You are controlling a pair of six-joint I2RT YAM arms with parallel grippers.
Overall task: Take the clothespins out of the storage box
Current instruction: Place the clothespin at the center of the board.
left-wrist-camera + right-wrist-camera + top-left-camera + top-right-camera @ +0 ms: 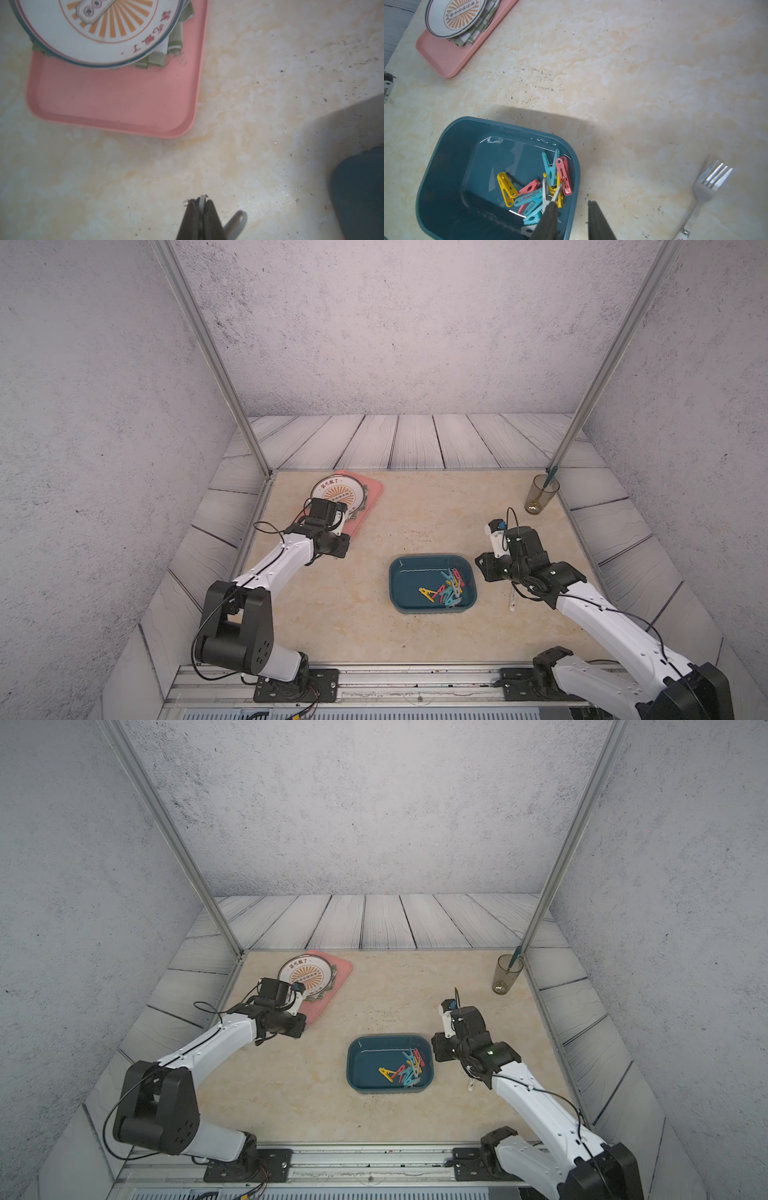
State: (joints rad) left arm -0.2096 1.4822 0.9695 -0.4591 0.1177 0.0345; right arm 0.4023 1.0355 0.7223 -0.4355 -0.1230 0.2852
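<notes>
Marbled beige tabletop [374, 635] carries the storage box [407, 580] near its middle in both top views. The clothespins [446, 589], yellow, red, teal-blue and grey, lie heaped inside toward the box's 4 o'clock corner. By that corner the right gripper [572, 205] stands parted and empty, one finger over the heap, one outside the rim. A fork [512, 602] lies at the box's 3 o'clock, a pink tray [372, 493] at 10 o'clock. The left gripper [200, 204] is clenched near the tray.
</notes>
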